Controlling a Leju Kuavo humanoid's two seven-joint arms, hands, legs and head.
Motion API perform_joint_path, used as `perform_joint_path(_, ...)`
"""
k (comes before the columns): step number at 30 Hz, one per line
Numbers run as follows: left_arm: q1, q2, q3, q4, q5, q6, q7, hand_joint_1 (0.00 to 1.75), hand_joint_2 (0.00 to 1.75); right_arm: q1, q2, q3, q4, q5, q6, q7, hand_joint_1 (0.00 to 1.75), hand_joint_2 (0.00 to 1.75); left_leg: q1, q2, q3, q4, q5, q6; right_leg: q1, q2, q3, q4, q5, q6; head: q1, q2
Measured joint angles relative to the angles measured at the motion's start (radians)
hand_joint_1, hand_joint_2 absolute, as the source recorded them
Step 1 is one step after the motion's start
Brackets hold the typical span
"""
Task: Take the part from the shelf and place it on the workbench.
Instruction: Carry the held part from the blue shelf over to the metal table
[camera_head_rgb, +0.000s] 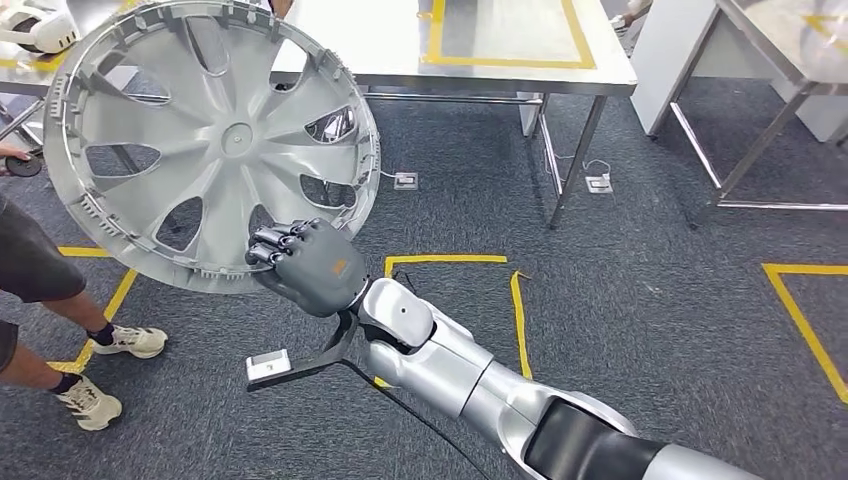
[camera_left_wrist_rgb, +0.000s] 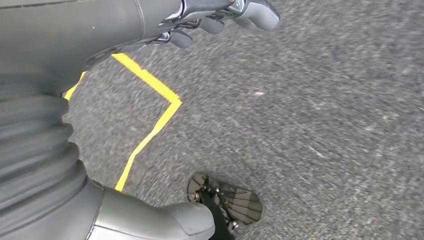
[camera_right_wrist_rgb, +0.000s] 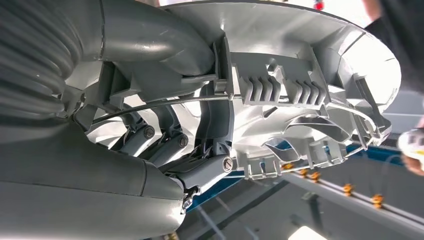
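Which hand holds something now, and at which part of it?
The right hand holds the hubcap by its rim, at the lower edge. The left hand holds nothing.

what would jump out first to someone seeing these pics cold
The big silver wheel cover, held up at the head view's upper left by the right hand gripping its lower rim. Behind it stands a steel workbench marked with yellow tape, and a person's legs stand at the left edge.
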Motion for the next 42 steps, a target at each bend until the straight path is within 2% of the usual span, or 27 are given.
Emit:
perform_joint_path(1,0.0,0.0,0.0,0.0,-0.001,-0.001,-0.001,0.0,1.75,0.0,0.001,-0.002,0.0,0.0,-0.002,0.002,1.75,1.75,0.0,-0.017,0.007,-0.015,-0.003,0.005,-0.001,0.011,-0.005,0.001,0.002,0.009,-0.001,0.0)
perform_joint_path(2,0.001,0.001,0.0,0.0,-0.002,-0.003,-0.002,0.0,1.75,0.001,0.001,-0.004,0.0,0.001,-0.004,0.003,1.75,1.75,-0.002,-0.017,0.008,-0.017,-0.003,0.011,-0.002,0.022,-0.01,0.0,0.006,0.017,-0.001,0.0)
perform_joint_path(4,0.0,0.002,0.001,0.0,-0.006,-0.009,-0.004,0.0,1.75,0.004,0.0,-0.008,0.0,0.003,-0.006,0.005,1.75,1.75,-0.003,0.005,0.008,-0.02,0.002,0.027,-0.005,0.031,-0.016,-0.003,0.01,0.029,0.0,0.0)
perform_joint_path(6,-0.002,0.002,0.001,0.0,-0.011,-0.016,-0.007,0.0,1.75,0.003,-0.001,-0.012,0.0,0.004,-0.006,0.007,1.75,1.75,-0.002,0.029,0.01,-0.026,0.006,0.04,-0.002,-0.01,-0.04,0.044,-0.018,0.036,0.006,0.0)
perform_joint_path(8,0.0,0.001,0.001,0.0,-0.015,-0.021,-0.008,0.0,1.75,0.003,-0.001,-0.016,0.001,0.004,-0.006,0.008,1.75,1.75,-0.008,0.056,0.011,-0.027,0.005,0.049,0.001,-0.063,-0.097,0.162,-0.076,0.04,0.011,0.0)
perform_joint_path(9,0.001,0.001,0.001,0.0,-0.017,-0.023,-0.008,0.0,1.75,0.005,-0.001,-0.018,0.001,0.004,-0.007,0.008,1.75,1.75,-0.011,0.07,0.011,-0.027,0.004,0.053,0.001,-0.072,-0.126,0.222,-0.098,0.04,0.011,0.0)
perform_joint_path(10,0.002,0.001,0.001,0.0,-0.017,-0.024,-0.008,0.0,1.75,0.007,-0.002,-0.019,0.001,0.004,-0.007,0.009,1.75,1.75,-0.013,0.083,0.011,-0.026,0.003,0.054,0.001,-0.075,-0.142,0.257,-0.105,0.04,0.011,0.0)
perform_joint_path(11,0.001,0.001,0.001,0.001,-0.017,-0.024,-0.007,0.0,1.75,0.009,-0.002,-0.021,0.001,0.003,-0.007,0.009,1.75,1.75,-0.014,0.096,0.012,-0.026,0.001,0.056,0.002,-0.077,-0.139,0.253,-0.093,0.038,0.011,0.0)
perform_joint_path(12,0.0,0.001,0.001,0.001,-0.017,-0.025,-0.005,0.0,1.75,0.01,-0.003,-0.023,0.001,0.002,-0.007,0.01,1.75,1.75,-0.015,0.107,0.013,-0.026,0.0,0.056,0.003,-0.081,-0.117,0.212,-0.066,0.034,0.012,0.0)
perform_joint_path(14,-0.002,0.0,0.001,0.001,-0.017,-0.03,0.002,0.0,1.75,0.01,-0.004,-0.029,0.001,-0.002,-0.008,0.011,1.75,1.75,-0.019,0.127,0.016,-0.025,-0.004,0.052,0.011,-0.112,-0.044,0.076,-0.012,0.022,0.011,0.0)
perform_joint_path(16,-0.002,-0.001,0.001,0.001,-0.017,-0.033,0.005,0.0,1.75,0.008,-0.003,-0.035,0.0,-0.003,-0.011,0.011,1.75,1.75,-0.023,0.142,0.02,-0.025,-0.007,0.044,0.021,-0.135,-0.007,0.001,0.004,0.009,0.011,0.0)
perform_joint_path(18,-0.003,-0.001,0.001,0.001,-0.016,-0.034,0.007,0.0,1.75,0.007,-0.004,-0.039,0.0,-0.004,-0.013,0.012,1.75,1.75,-0.025,0.158,0.025,-0.03,-0.008,0.033,0.024,-0.122,-0.008,-0.007,0.005,-0.002,0.011,0.0)
perform_joint_path(19,-0.004,-0.001,0.001,0.001,-0.015,-0.034,0.007,0.0,1.75,0.008,-0.004,-0.041,-0.001,-0.005,-0.013,0.012,1.75,1.75,-0.024,0.158,0.027,-0.03,-0.011,0.027,0.02,-0.114,-0.005,-0.011,0.007,-0.007,0.011,0.0)
perform_joint_path(21,-0.006,-0.001,0.001,0.0,-0.017,-0.034,0.008,0.0,1.75,0.01,-0.005,-0.045,-0.004,-0.009,-0.014,0.013,1.75,1.75,-0.022,0.13,0.014,0.004,-0.036,0.017,0.011,-0.1,0.002,-0.02,0.011,-0.018,0.008,0.0)
perform_joint_path(23,-0.004,-0.001,0.001,0.0,-0.024,-0.034,0.011,0.0,1.75,0.012,-0.005,-0.047,-0.009,-0.018,-0.016,0.014,1.75,1.75,-0.019,0.092,-0.039,0.113,-0.092,0.011,0.008,-0.085,0.005,-0.023,0.012,-0.024,0.005,0.0)
perform_joint_path(24,-0.002,-0.001,0.001,0.0,-0.028,-0.034,0.014,0.0,1.75,0.015,-0.006,-0.048,-0.013,-0.022,-0.018,0.016,1.75,1.75,-0.018,0.085,-0.072,0.177,-0.116,0.009,0.007,-0.076,0.005,-0.022,0.012,-0.025,0.005,0.0)
perform_joint_path(25,0.001,-0.001,0.001,0.0,-0.032,-0.034,0.017,0.0,1.75,0.018,-0.007,-0.05,-0.016,-0.025,-0.018,0.018,1.75,1.75,-0.017,0.082,-0.095,0.221,-0.125,0.007,0.007,-0.066,0.005,-0.022,0.012,-0.025,0.005,0.0)
perform_joint_path(26,0.002,-0.001,0.001,0.001,-0.036,-0.035,0.019,0.0,1.75,0.021,-0.008,-0.051,-0.019,-0.027,-0.018,0.021,1.75,1.75,-0.016,0.081,-0.103,0.231,-0.115,0.006,0.006,-0.055,0.005,-0.02,0.011,-0.025,0.005,0.0)
perform_joint_path(27,0.003,-0.001,0.001,0.0,-0.038,-0.037,0.019,0.0,1.75,0.023,-0.009,-0.053,-0.021,-0.03,-0.017,0.023,1.75,1.75,-0.015,0.079,-0.091,0.201,-0.086,0.005,0.005,-0.044,0.006,-0.018,0.01,-0.023,0.005,0.0)
perform_joint_path(29,0.003,0.0,0.001,0.001,-0.041,-0.041,0.015,0.0,1.75,0.025,-0.011,-0.058,-0.026,-0.036,-0.013,0.018,1.75,1.75,-0.009,0.064,-0.034,0.076,-0.022,0.002,0.003,-0.026,0.004,-0.008,0.005,-0.014,0.004,0.0)
perform_joint_path(31,0.001,-0.001,0.001,0.001,-0.042,-0.045,0.007,0.0,1.75,0.025,-0.013,-0.063,-0.03,-0.042,-0.008,0.003,1.75,1.75,-0.006,0.049,0.005,-0.008,0.002,0.008,0.004,-0.013,-0.002,0.002,0.001,-0.004,0.002,0.0)
perform_joint_path(34,-0.002,-0.001,0.001,0.001,-0.039,-0.045,-0.006,0.0,1.75,0.024,-0.016,-0.064,-0.035,-0.044,-0.005,-0.015,1.75,1.75,-0.007,0.046,0.007,-0.02,0.003,0.022,0.007,-0.007,-0.009,0.001,0.006,-0.013,0.004,0.0)
perform_joint_path(35,-0.003,0.0,0.001,0.0,-0.038,-0.045,-0.011,0.0,1.75,0.024,-0.017,-0.064,-0.036,-0.044,-0.003,-0.018,1.75,1.75,-0.011,0.046,0.005,-0.019,0.002,0.029,0.006,-0.008,-0.006,-0.006,0.009,-0.01,0.004,0.0)
perform_joint_path(38,-0.003,0.001,0.002,-0.001,-0.035,-0.044,-0.021,0.0,1.75,0.022,-0.017,-0.064,-0.045,-0.045,0.003,-0.02,1.75,1.75,-0.014,0.046,0.009,-0.025,-0.001,0.055,0.002,-0.018,-0.004,-0.002,0.02,0.023,0.005,0.0)
perform_joint_path(39,-0.003,0.001,0.002,-0.001,-0.035,-0.044,-0.022,0.0,1.75,0.021,-0.017,-0.064,-0.048,-0.045,0.004,-0.019,1.75,1.75,-0.012,0.048,0.014,-0.027,-0.001,0.061,0.003,-0.03,-0.012,0.016,0.015,0.028,0.007,0.0)
perform_joint_path(40,-0.003,0.001,0.002,-0.001,-0.035,-0.044,-0.022,0.0,1.75,0.018,-0.017,-0.064,-0.051,-0.045,0.005,-0.019,1.75,1.75,-0.01,0.051,0.019,-0.029,-0.002,0.065,0.003,-0.043,-0.026,0.043,-0.001,0.03,0.009,0.0)
perform_joint_path(42,-0.002,0.001,0.002,-0.001,-0.034,-0.044,-0.022,0.0,1.75,0.014,-0.017,-0.064,-0.054,-0.046,0.005,-0.019,1.75,1.75,-0.011,0.059,0.024,-0.029,-0.006,0.068,0.004,-0.068,-0.085,0.151,-0.055,0.033,0.011,0.0)
